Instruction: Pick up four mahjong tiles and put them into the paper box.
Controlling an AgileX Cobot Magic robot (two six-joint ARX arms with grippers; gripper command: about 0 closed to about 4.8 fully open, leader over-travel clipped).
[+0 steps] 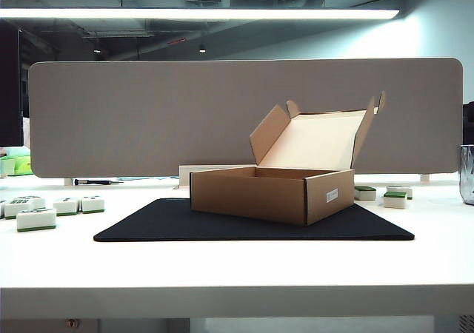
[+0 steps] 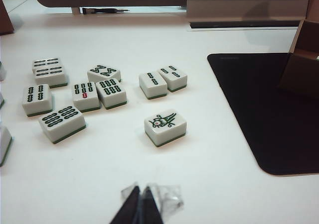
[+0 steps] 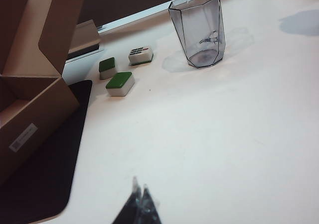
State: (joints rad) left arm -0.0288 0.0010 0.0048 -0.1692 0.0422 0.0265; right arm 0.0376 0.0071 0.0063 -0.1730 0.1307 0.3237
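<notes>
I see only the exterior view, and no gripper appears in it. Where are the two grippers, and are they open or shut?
Observer: The left gripper hangs shut over bare white table, short of the scattered face-up tiles.
Operator: And the right one?
Observer: The right gripper is shut too, holding nothing, over the table beside the black mat.
Operator: How do the tiles to the right of the paper box lie?
Observer: Three lie there. The two green-back tiles are back up, and one marked tile is face up, nearer the clear cup.
</notes>
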